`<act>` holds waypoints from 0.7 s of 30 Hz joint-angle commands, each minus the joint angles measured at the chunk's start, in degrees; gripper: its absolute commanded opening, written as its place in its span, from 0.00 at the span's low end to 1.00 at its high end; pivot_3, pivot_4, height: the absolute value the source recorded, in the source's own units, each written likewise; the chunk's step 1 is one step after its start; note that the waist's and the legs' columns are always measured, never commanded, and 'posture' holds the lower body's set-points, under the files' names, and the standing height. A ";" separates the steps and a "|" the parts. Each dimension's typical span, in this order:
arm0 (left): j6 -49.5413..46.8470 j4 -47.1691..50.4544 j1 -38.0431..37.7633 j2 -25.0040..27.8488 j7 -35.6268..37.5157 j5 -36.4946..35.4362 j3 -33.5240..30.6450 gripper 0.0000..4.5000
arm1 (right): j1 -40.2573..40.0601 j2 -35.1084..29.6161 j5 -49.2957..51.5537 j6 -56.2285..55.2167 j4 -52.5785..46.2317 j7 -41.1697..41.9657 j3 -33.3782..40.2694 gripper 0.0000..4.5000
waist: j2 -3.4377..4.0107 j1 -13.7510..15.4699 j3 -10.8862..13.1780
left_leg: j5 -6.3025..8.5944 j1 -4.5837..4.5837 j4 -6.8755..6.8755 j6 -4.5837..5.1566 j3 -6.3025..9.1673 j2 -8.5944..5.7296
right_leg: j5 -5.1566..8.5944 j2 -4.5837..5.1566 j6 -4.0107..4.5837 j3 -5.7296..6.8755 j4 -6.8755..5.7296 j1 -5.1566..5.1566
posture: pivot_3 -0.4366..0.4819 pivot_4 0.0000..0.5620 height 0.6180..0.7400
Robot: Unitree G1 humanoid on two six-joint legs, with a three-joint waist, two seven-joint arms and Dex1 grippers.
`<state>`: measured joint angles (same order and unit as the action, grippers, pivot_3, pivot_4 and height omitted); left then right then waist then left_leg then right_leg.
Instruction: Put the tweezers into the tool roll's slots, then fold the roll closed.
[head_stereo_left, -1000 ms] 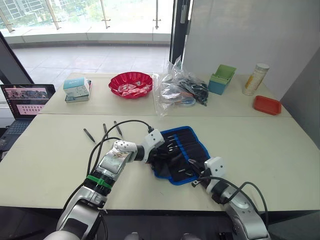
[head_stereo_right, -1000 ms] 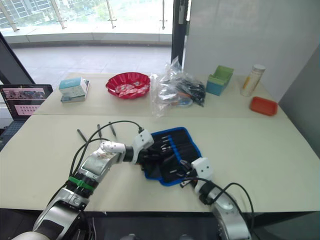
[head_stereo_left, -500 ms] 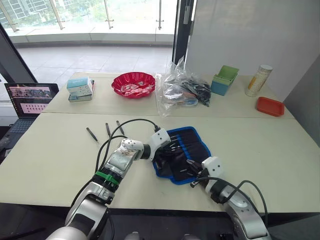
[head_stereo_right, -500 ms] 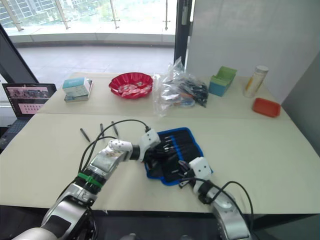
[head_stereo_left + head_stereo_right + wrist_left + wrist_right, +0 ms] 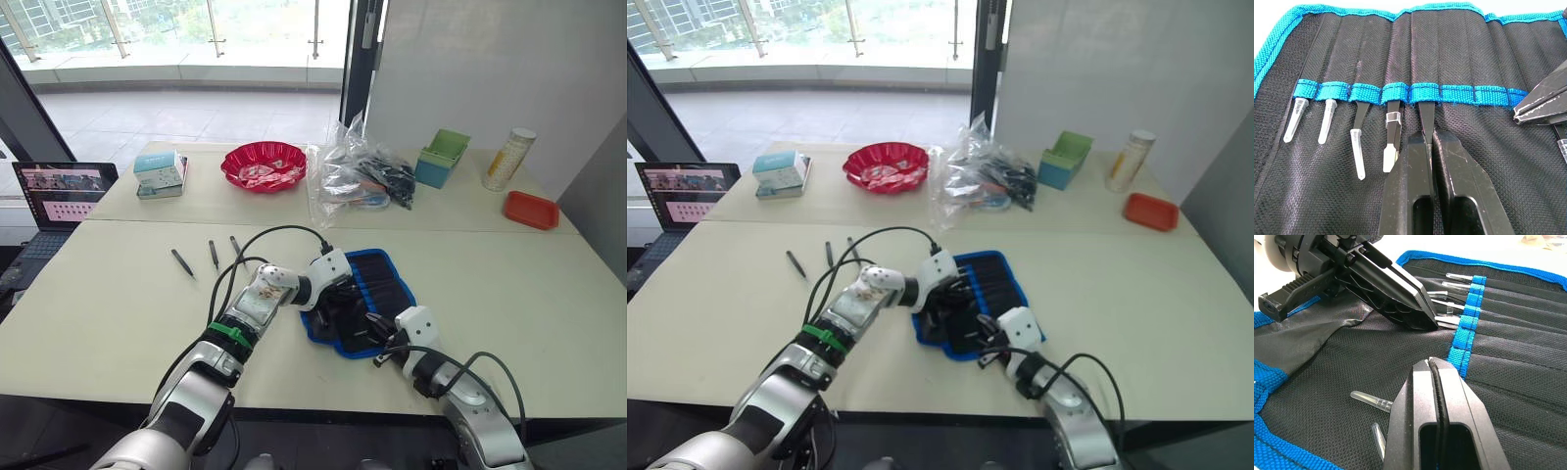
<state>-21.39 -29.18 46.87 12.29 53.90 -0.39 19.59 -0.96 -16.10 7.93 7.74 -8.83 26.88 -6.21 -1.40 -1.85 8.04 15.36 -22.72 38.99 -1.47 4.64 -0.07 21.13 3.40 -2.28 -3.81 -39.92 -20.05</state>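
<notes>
Black fabric tool roll (image 5: 364, 299) with bright blue edging is lying open on the pale table (image 5: 118, 313); since a second ago the left pincer (image 5: 338, 294) has been reaching further across it. Three slim black tweezers (image 5: 212, 255) are waiting loose nearby. Left wrist view: that pincer is clamping a tweezer (image 5: 1426, 117) entering a narrow slot (image 5: 1425, 92), so seating looks underway. Right wrist view: the right pincer (image 5: 1431, 363) is closed, apparently empty; slot depth is hidden.

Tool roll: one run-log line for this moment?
left gripper: shut on tweezer at slot | right gripper: shut, over tool roll | tweezers on table: three loose | roll: open
</notes>
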 commanded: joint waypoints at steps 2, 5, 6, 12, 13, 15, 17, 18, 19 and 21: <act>-5.53 10.27 -3.00 5.54 3.85 -4.22 -4.25 0.36 | -1.58 0.00 0.53 1.97 3.04 -0.32 1.02 0.00 | 0.03 -0.56 -0.02 | 0.00 0.00 -0.05 0.00 0.03 0.03 | 0.00 -0.03 0.00 0.00 -0.04 -0.04 | 0.48 0.27 1.00; -9.79 17.58 -6.64 9.88 5.37 -8.08 -7.71 0.58 | -1.69 0.07 1.74 1.19 2.43 0.36 1.68 0.00 | 0.04 -0.60 -0.02 | 0.00 0.01 -0.06 0.00 0.11 0.04 | 0.00 -0.02 0.00 0.01 -0.11 -0.04 | 0.48 0.27 1.00; -11.22 20.21 -8.14 11.36 5.68 -9.75 -9.43 0.65 | -1.65 0.18 2.30 0.60 2.20 0.35 2.24 0.00 | 0.04 -0.36 -0.02 | 0.00 0.01 -0.06 0.00 0.17 0.04 | 0.00 -0.01 0.00 0.00 -0.10 -0.04 | 0.48 0.27 1.00; -19.61 29.90 -15.42 17.10 4.46 -18.29 -19.64 0.98 | -1.24 0.15 5.38 -1.44 0.22 1.51 4.55 0.00 | 0.05 0.06 -0.01 | 0.00 -0.01 -0.04 0.00 0.29 0.01 | 0.00 0.04 0.00 0.02 -0.08 -0.08 | 0.48 0.27 1.00; -20.00 31.61 -17.65 18.35 4.37 -19.24 -21.28 0.98 | -1.30 -0.14 5.58 -1.69 0.07 2.14 4.42 0.00 | 0.06 -0.05 -0.01 | 0.00 -0.01 -0.04 -0.01 0.29 0.02 | 0.00 0.04 0.00 0.02 -0.09 -0.08 | 0.48 0.27 1.00; -20.40 33.87 -20.36 19.88 3.81 -20.69 -22.99 0.98 | -1.44 -0.42 5.87 -1.96 -0.10 2.94 4.34 0.00 | 0.08 -0.23 0.00 | 0.01 0.01 -0.08 0.01 0.27 0.02 | 0.00 0.04 0.00 0.00 -0.09 -0.10 | 0.48 0.27 1.00; -18.92 37.06 -26.39 20.73 1.97 -23.23 -29.50 0.98 | -1.37 -0.68 6.07 -1.62 0.56 3.34 4.28 0.00 | 0.09 -0.30 0.01 | 0.01 0.02 -0.10 0.01 0.28 0.02 | 0.00 0.04 0.00 0.00 -0.10 -0.11 | 0.48 0.27 1.00; -17.34 37.73 -29.54 20.87 0.39 -23.48 -32.94 0.98 | -1.24 -0.71 6.16 -1.46 1.10 3.48 4.21 0.00 | 0.09 -0.40 0.01 | 0.01 0.03 -0.10 0.02 0.26 0.06 | 0.00 0.05 0.00 0.00 -0.09 -0.12 | 0.48 0.27 1.00; -14.59 38.02 -33.36 20.80 -2.00 -22.73 -36.97 0.98 | -1.12 -0.54 6.51 -1.27 1.70 3.53 4.31 0.00 | 0.09 -0.62 0.00 | 0.02 0.03 -0.11 0.02 0.25 0.07 | 0.00 0.04 0.00 0.00 -0.08 -0.13 | 0.48 0.27 1.00; -13.10 38.42 -38.57 19.17 -6.04 -24.53 -44.12 0.98 | -0.94 -0.28 7.24 -0.83 2.52 3.72 4.54 0.00 | 0.09 -0.66 0.00 | 0.02 0.14 -0.22 0.03 0.21 0.16 | 0.00 0.02 0.00 -0.03 -0.10 -0.14 | 0.48 0.27 1.00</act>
<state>-36.93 7.39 10.09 31.73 51.16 -23.00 -17.96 -1.25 -16.30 14.40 5.84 -7.74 30.57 -2.92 -1.31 -2.52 8.04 15.38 -22.55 38.73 -1.44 4.86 0.11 21.13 3.41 -2.28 -3.83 -40.00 -20.18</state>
